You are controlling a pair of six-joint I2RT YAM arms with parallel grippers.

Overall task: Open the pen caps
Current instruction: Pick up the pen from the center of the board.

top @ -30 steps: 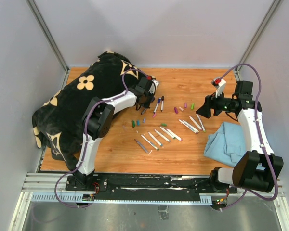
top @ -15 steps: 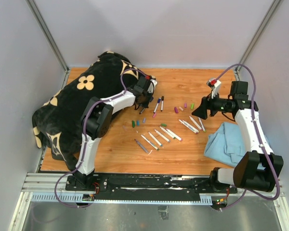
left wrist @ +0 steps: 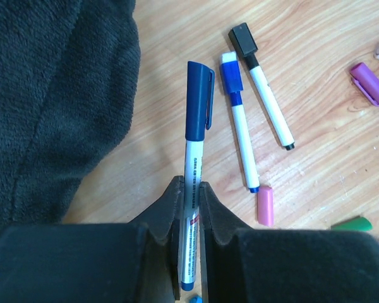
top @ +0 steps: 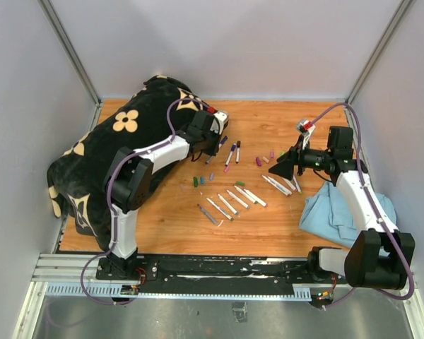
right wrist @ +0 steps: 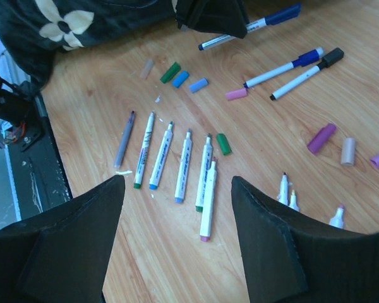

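Shifted leftward, right tool (right wrist: 177,183) spread, left tool (left wrist: 189,190) pinching pen barrel (left wrist: 191,161), blue cap (left wrist: 198,101) pointing straight away

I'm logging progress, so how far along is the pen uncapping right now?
Done: a row of uncapped markers lies mid-table, loose caps nearby. In hand: the left gripper is shut on a blue pen, its cap on. Left: pulling that cap; the right gripper is open and empty.

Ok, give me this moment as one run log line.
left fingers: shut on blue pen, blue cap on | right fingers: open, empty, above markers | loose caps on table
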